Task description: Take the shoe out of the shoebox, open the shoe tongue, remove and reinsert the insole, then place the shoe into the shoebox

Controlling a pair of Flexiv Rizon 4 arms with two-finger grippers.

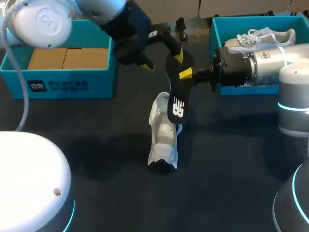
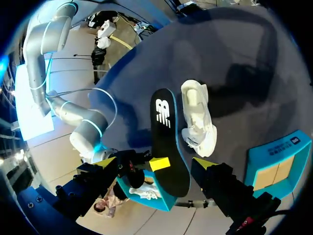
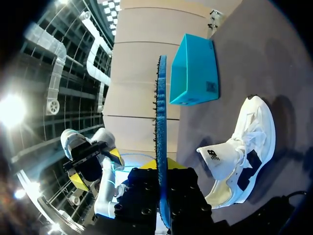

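Observation:
My right gripper (image 1: 189, 75) comes in from the right and is shut on the toe half of the black insole (image 1: 176, 99), which hangs in the air above the white shoe (image 1: 163, 140). The shoe stands on the dark table, apart from the insole. In the right wrist view the insole (image 3: 161, 112) shows edge-on between that gripper's fingers (image 3: 161, 171), with the shoe (image 3: 244, 152) beside it. My left gripper (image 2: 155, 163) is open, its fingers wide on either side of the insole (image 2: 168, 142) without touching it. The shoe (image 2: 198, 120) lies ahead of it.
A blue shoebox (image 1: 63, 65) with a brown cardboard insert sits at the back left. A second blue box (image 1: 217, 53) at the back right holds another white shoe (image 1: 263, 36). White robot bases rise at both front corners.

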